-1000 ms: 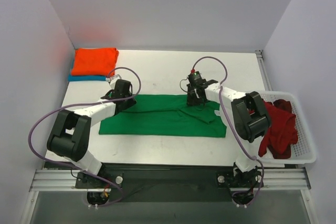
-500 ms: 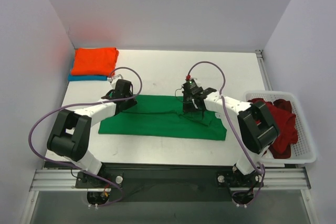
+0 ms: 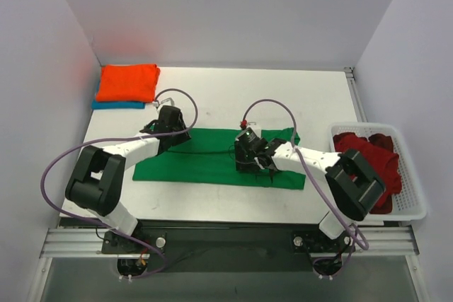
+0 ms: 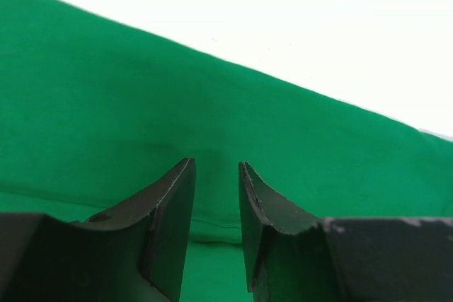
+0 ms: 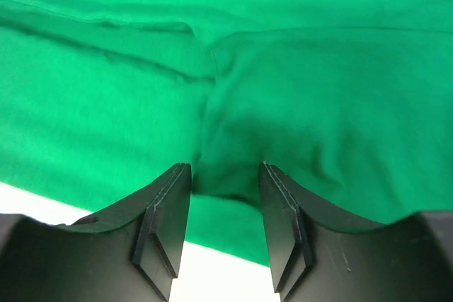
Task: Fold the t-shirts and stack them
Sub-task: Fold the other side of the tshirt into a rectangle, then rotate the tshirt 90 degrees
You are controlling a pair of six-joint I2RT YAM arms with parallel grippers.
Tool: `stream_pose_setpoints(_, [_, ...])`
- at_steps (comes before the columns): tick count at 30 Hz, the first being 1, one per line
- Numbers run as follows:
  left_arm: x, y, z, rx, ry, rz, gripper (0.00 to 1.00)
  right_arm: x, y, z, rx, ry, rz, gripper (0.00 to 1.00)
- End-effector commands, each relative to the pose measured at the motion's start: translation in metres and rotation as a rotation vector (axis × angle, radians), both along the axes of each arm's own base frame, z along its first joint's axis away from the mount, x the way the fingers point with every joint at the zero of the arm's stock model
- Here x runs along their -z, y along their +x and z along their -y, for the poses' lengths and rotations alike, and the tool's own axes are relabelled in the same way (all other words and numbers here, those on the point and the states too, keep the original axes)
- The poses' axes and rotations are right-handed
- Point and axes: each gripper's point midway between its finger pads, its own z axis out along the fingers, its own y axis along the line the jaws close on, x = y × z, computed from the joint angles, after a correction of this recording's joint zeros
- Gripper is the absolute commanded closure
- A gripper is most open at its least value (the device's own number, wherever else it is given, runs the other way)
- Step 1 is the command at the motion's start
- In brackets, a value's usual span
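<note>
- Green t-shirt (image 3: 202, 165), plain and bright, lies folded into a long band across the middle of the white table (image 3: 233, 97).
- Orange tee (image 3: 127, 83) sits on a teal one (image 3: 113, 105) at the far left corner.
- Dark red tees (image 3: 379, 167) fill the white basket (image 3: 417, 206) on the right.
- Left gripper (image 4: 216, 167) stands parted at the green shirt's far edge.
- Right gripper (image 5: 225, 169) stands parted, a soft ridge of green cloth between its fingers.

White table (image 3: 233, 97) enclosed by plain pale-lilac panels: back wall (image 3: 226, 12) at 12 o'clock, left wall (image 3: 35, 104) at 9, right wall (image 3: 417, 47) at 3. Aluminium rail (image 3: 226, 242) along the 6 o'clock edge, grey floor (image 3: 226, 282) below. Lighting even, diffuse.
</note>
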Motion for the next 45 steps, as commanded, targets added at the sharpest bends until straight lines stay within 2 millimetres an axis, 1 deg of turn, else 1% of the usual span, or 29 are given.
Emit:
stream_pose_setpoints(1, [-0.036, 0.021, 0.031, 0.106, -0.059, 0.136, 0.58, -0.041, 0.012, 0.013, 0.043, 0.027, 0.139, 0.56])
stream_pose_setpoints(3, [-0.044, 0.019, 0.045, 0.157, -0.065, 0.174, 0.55, -0.049, 0.011, 0.025, 0.063, 0.025, 0.165, 0.55])
stream_pose_setpoints(4, [-0.051, 0.02, 0.051, 0.177, -0.075, 0.199, 0.55, -0.065, 0.014, 0.031, 0.083, 0.042, 0.204, 0.55])
stream_pose_setpoints(5, [-0.054, 0.018, 0.057, 0.2, -0.082, 0.209, 0.55, -0.069, 0.014, 0.037, 0.099, 0.044, 0.214, 0.55])
stream_pose_setpoints(7, [-0.059, 0.012, 0.075, 0.275, -0.104, 0.219, 0.55, -0.078, 0.015, 0.058, 0.156, 0.04, 0.224, 0.54])
stream_pose_setpoints(9, [-0.065, 0.005, 0.093, 0.33, -0.117, 0.233, 0.55, -0.075, 0.014, 0.075, 0.193, 0.038, 0.201, 0.54])
stream_pose_setpoints(10, [-0.069, 0.003, 0.101, 0.351, -0.118, 0.249, 0.55, -0.072, 0.019, 0.088, 0.235, 0.033, 0.188, 0.55])
stream_pose_setpoints(12, [-0.075, -0.007, 0.121, 0.431, -0.143, 0.257, 0.55, -0.065, 0.016, 0.096, 0.251, 0.026, 0.155, 0.56])
stream_pose_setpoints(13, [-0.078, -0.014, 0.139, 0.486, -0.155, 0.261, 0.55, -0.06, 0.014, 0.101, 0.266, 0.016, 0.142, 0.56])
stream_pose_setpoints(15, [-0.082, -0.026, 0.162, 0.576, -0.173, 0.267, 0.55, -0.055, 0.01, 0.102, 0.279, 0.02, 0.123, 0.57])
stream_pose_setpoints(16, [-0.082, -0.037, 0.18, 0.623, -0.176, 0.26, 0.55, -0.049, 0.005, 0.104, 0.28, 0.017, 0.107, 0.57])
stream_pose_setpoints(17, [-0.08, -0.043, 0.19, 0.651, -0.18, 0.253, 0.55, -0.046, 0.003, 0.105, 0.284, 0.016, 0.098, 0.57])
stream_pose_setpoints(18, [-0.078, -0.048, 0.197, 0.669, -0.178, 0.248, 0.56, -0.043, 0.001, 0.106, 0.291, 0.013, 0.09, 0.57])
stream_pose_setpoints(19, [-0.069, -0.052, 0.202, 0.676, -0.17, 0.228, 0.57, -0.039, -0.001, 0.107, 0.301, 0.01, 0.081, 0.57])
stream_pose_setpoints(21, [-0.061, -0.068, 0.218, 0.715, -0.186, 0.207, 0.6, -0.03, -0.008, 0.112, 0.309, -0.001, 0.063, 0.57])
stream_pose_setpoints(24, [-0.039, -0.091, 0.235, 0.757, -0.187, 0.152, 0.62, -0.018, -0.017, 0.115, 0.324, 0.001, 0.038, 0.57])
stream_pose_setpoints(26, [-0.023, -0.1, 0.237, 0.756, -0.169, 0.117, 0.68, -0.012, -0.022, 0.114, 0.329, 0.018, 0.019, 0.57])
stream_pose_setpoints(27, [-0.012, -0.112, 0.239, 0.765, -0.169, 0.087, 0.71, -0.006, -0.027, 0.115, 0.333, 0.017, 0.008, 0.57])
stream_pose_setpoints(28, [-0.004, -0.117, 0.24, 0.769, -0.171, 0.07, 0.74, -0.002, -0.029, 0.115, 0.333, 0.019, -0.001, 0.57])
stream_pose_setpoints(30, [0.007, -0.131, 0.242, 0.779, -0.169, 0.043, 0.81, 0.004, -0.033, 0.118, 0.341, 0.009, -0.015, 0.57])
stream_pose_setpoints(33, [0.011, -0.137, 0.242, 0.785, -0.167, 0.036, 0.84, 0.012, -0.037, 0.124, 0.361, -0.007, -0.032, 0.57])
stream_pose_setpoints(37, [-0.006, -0.131, 0.239, 0.776, -0.14, 0.053, 0.84, 0.025, -0.043, 0.133, 0.407, -0.008, -0.097, 0.57])
stream_pose_setpoints(38, [-0.011, -0.126, 0.237, 0.761, -0.131, 0.064, 0.79, 0.026, -0.039, 0.141, 0.446, -0.002, -0.111, 0.57])
stream_pose_setpoints(39, [-0.019, -0.122, 0.236, 0.751, -0.128, 0.081, 0.72, 0.029, -0.039, 0.141, 0.457, 0.014, -0.145, 0.57])
stream_pose_setpoints(40, [-0.033, -0.119, 0.233, 0.736, -0.132, 0.102, 0.65, 0.03, -0.035, 0.146, 0.476, 0.016, -0.152, 0.57])
stream_pose_setpoints(41, [-0.042, -0.108, 0.227, 0.69, -0.118, 0.131, 0.61, 0.023, -0.022, 0.15, 0.512, 0.056, -0.156, 0.57])
stream_pose_setpoints(43, [-0.062, -0.096, 0.212, 0.609, -0.1, 0.155, 0.53, 0.024, -0.008, 0.154, 0.528, 0.061, -0.177, 0.57])
stream_pose_setpoints(44, [-0.063, -0.083, 0.192, 0.523, -0.042, 0.152, 0.52, 0.012, 0.015, 0.153, 0.541, 0.085, -0.147, 0.57])
stream_pose_setpoints(45, [-0.067, -0.077, 0.18, 0.467, -0.022, 0.152, 0.52, 0.017, 0.023, 0.161, 0.574, 0.069, -0.184, 0.57])
